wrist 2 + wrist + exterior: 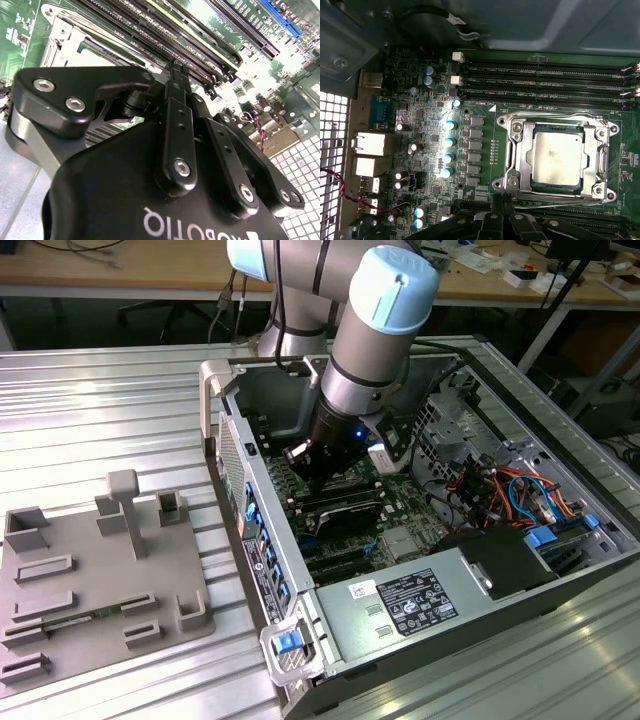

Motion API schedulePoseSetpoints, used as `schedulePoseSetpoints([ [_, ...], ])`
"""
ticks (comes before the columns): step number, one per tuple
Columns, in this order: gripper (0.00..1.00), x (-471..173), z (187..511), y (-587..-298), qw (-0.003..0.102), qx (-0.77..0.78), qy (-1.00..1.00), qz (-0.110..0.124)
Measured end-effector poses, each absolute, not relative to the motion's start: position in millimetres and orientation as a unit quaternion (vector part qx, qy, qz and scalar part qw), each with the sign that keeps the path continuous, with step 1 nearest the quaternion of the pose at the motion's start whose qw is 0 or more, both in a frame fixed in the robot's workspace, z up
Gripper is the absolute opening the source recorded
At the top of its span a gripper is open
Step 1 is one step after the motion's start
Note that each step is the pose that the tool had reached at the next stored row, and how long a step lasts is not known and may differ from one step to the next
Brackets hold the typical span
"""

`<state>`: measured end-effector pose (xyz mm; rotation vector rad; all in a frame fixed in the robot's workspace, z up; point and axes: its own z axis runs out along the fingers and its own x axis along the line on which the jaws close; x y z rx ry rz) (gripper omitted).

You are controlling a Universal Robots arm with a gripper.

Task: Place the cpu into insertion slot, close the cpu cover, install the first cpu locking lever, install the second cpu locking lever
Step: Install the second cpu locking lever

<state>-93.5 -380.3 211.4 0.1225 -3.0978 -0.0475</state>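
while the cpu sits under the cpu cover, the end effector hangs pinched narrow.

In the exterior view, the arm's wrist blocked your sight of the gripper tips and the insertion slot. In the second wrist view, the gripper's black body covered most of the cpu cover. In the first wrist view, the picture's edge cut off the gripper's fingers.
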Motion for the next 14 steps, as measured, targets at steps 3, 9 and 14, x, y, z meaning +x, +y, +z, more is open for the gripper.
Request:
schedulePoseSetpoints([
  [3, 0.11, -93.5, 210.9, -379.9, 0.020, 0.040, -0.999, -0.016],
  [9, 0.11, -93.6, 208.4, -378.6, 0.020, 0.040, -0.999, -0.022],
  [14, 0.11, -93.6, 205.8, -377.2, 0.020, 0.040, -0.999, -0.025],
])
